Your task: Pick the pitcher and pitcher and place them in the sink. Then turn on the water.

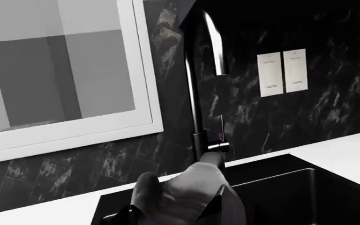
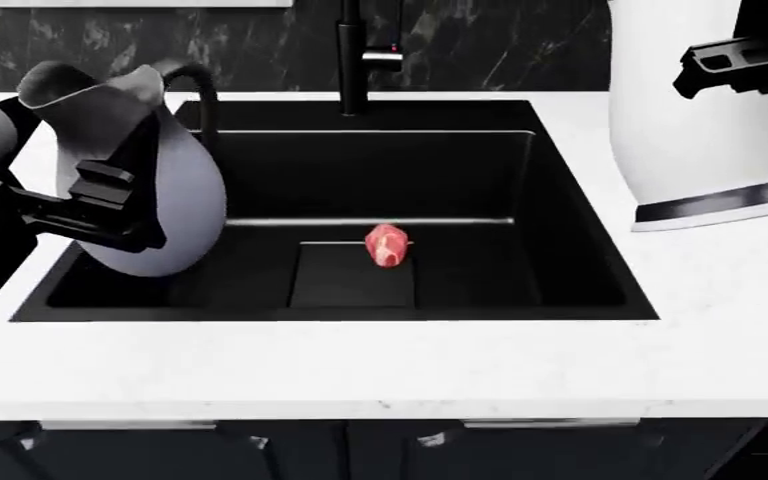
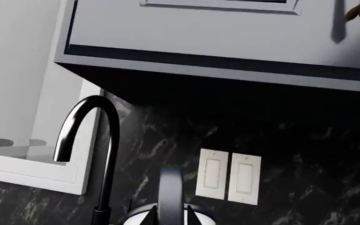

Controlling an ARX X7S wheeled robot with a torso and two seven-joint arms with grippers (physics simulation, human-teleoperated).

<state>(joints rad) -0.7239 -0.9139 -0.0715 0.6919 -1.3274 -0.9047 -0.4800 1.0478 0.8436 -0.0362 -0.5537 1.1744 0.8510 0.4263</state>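
Note:
The squat blue-grey pitcher (image 2: 144, 160) hangs tilted over the left edge of the black sink (image 2: 491, 170), with my left gripper (image 2: 111, 205) shut on its body. The left wrist view shows that pitcher (image 1: 180, 194) filling the space between the fingers of the left gripper (image 1: 175, 209), in front of the sink (image 1: 299, 187). The tall white pitcher (image 2: 704, 120) with a black base band is over the counter right of the sink. My right gripper (image 2: 744, 62) is shut on its dark handle (image 3: 170, 192), which sits between the fingertips of the right gripper (image 3: 170, 216). Water is not in view.
A black faucet (image 2: 353, 50) rises behind the sink's back rim, also seen as the faucet (image 1: 196, 93) and the faucet (image 3: 105, 154). A small pink-red item (image 2: 388, 245) lies on the sink floor. Wall switches (image 1: 282, 72), a white window frame (image 1: 136, 70) and an upper cabinet (image 3: 217, 42) lie behind.

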